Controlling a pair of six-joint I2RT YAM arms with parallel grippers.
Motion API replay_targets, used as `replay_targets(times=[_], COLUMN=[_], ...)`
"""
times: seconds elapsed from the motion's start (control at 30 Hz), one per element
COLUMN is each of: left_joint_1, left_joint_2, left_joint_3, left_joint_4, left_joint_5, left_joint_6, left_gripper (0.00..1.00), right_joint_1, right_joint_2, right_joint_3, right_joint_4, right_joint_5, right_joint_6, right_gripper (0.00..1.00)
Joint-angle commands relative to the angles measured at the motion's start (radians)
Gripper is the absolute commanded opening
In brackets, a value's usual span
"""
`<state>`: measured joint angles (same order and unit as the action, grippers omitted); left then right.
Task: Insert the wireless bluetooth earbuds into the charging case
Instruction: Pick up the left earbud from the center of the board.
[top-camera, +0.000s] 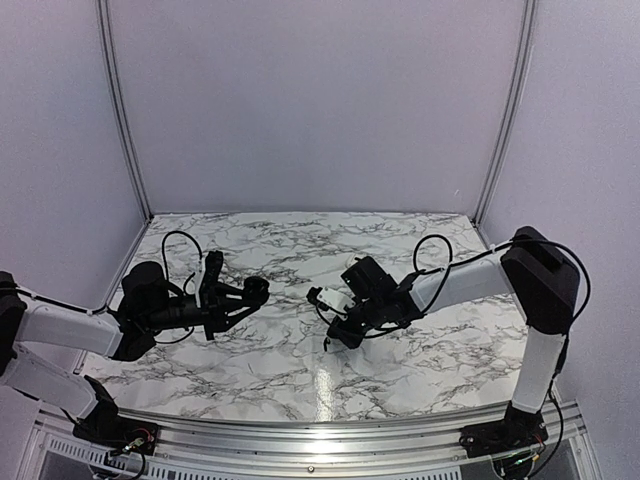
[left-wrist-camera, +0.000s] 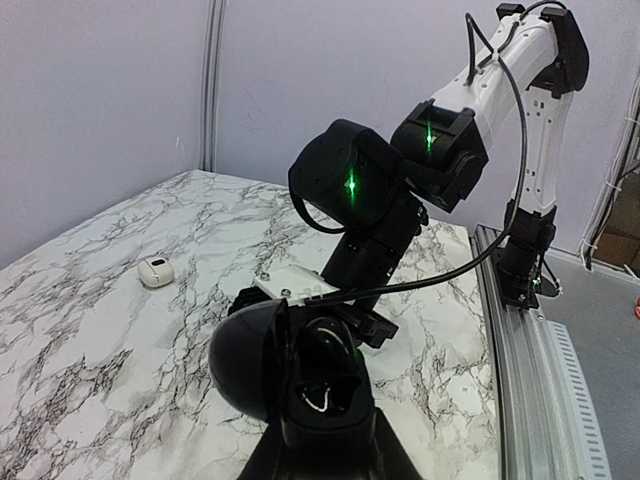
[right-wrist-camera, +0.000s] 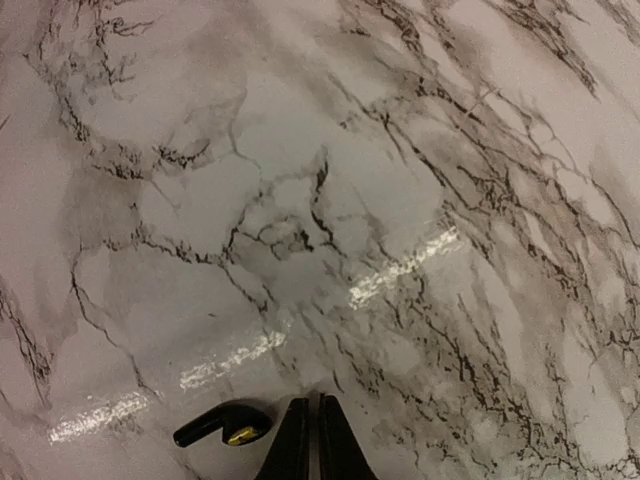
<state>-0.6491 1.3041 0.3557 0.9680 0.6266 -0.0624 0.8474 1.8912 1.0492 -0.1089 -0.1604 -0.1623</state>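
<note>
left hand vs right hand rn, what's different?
Left hand is shut on the open charging case, held up off the table; right hand is shut on nothing. Left hand points sideways; right hand points down at the table, a black earbud lying beside it. Both are shut.

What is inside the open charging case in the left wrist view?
The charging case shows a dark glossy interior with a small pale glint; whether anything is seated there cannot be told. One earbud lies outside on the table, beside the shut right hand.
</note>
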Motion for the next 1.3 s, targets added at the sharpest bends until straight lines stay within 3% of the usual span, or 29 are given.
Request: replay_targets(times=[0.0, 0.17, 0.47, 0.67, 1.27], left_joint_1=[0.009, 0.012, 0.014, 0.014, 0.016], left_joint_2=[0.0, -0.002, -0.011, -0.015, -0.002], left_joint_3=[-0.012, -0.014, -0.021, -0.026, -0.033], left_joint_4=[0.041, 0.044, 0.07, 0.086, 0.129], left_joint_5=[-0.002, -0.005, -0.006, 0.003, 0.014], left_joint_6=[-0.003, -0.007, -0.017, -0.027, -0.042], left_gripper=[0.0, 0.0, 0.0, 0.0, 0.0], right_joint_1=[-0.015, -0.019, -0.011, 0.025, 0.048], right_joint_2=[0.023, -0.039, 0.005, 0.096, 0.216], right_joint_3=[0.047, 0.102, 0.343, 0.446, 0.512], right_joint_4=[-0.008, -0.131, -0.471, -0.603, -0.663], right_joint_5=[-0.017, 0.037, -0.038, -0.02, -0.012], right_joint_6=[-0.011, 0.023, 0.148, 0.158, 0.184], right_gripper=[0.07, 0.18, 0.35, 0.36, 0.31])
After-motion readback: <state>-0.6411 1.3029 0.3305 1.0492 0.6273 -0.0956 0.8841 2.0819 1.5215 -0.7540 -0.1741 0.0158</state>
